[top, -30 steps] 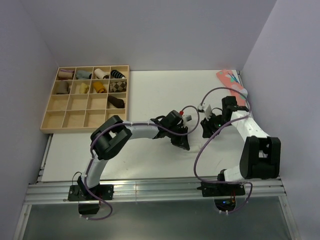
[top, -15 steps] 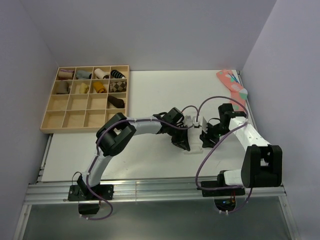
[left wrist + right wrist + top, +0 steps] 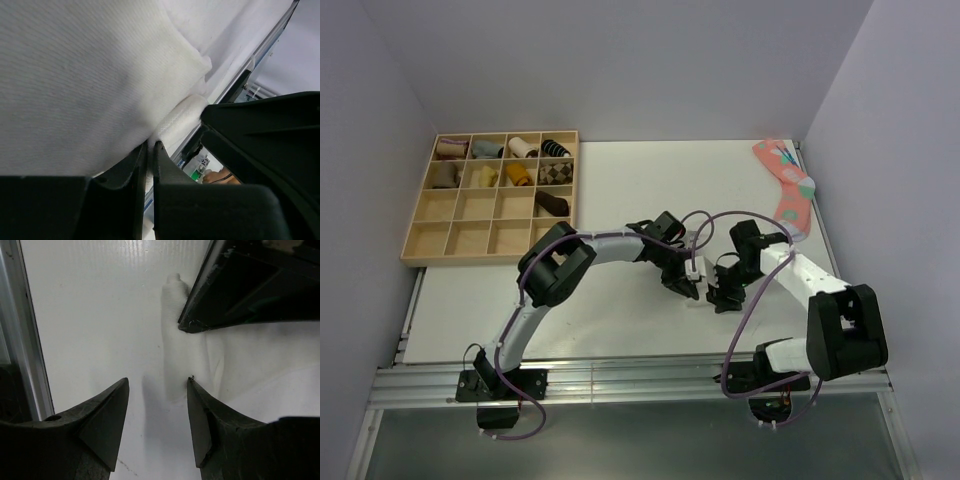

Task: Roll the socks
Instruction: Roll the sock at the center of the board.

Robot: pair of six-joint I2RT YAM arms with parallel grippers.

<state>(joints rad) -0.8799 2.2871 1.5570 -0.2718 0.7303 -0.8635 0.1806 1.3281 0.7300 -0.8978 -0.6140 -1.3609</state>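
Note:
The socks (image 3: 90,75) are white ribbed fabric filling the upper left of the left wrist view. My left gripper (image 3: 150,144) is shut on a thin fold of their edge. Seen from above, it (image 3: 686,284) sits low at mid-table. In the right wrist view the socks (image 3: 176,347) lie as a narrow white fold on the white table, under the black left finger (image 3: 235,285). My right gripper (image 3: 157,382) is open just short of that fold's near end, with nothing between its fingers. From above, it (image 3: 720,297) is close beside the left gripper.
A wooden compartment tray (image 3: 430,235) at the back left holds several tan, grey, brown and black sock rolls. A coral-pink dotted sock (image 3: 788,180) lies at the back right by the wall. An aluminium rail (image 3: 620,380) runs along the near edge.
My right gripper has swung left and nearer, down beside the left gripper, and its jaws stand a little wider. The left gripper has shifted slightly, still pinching the sock.

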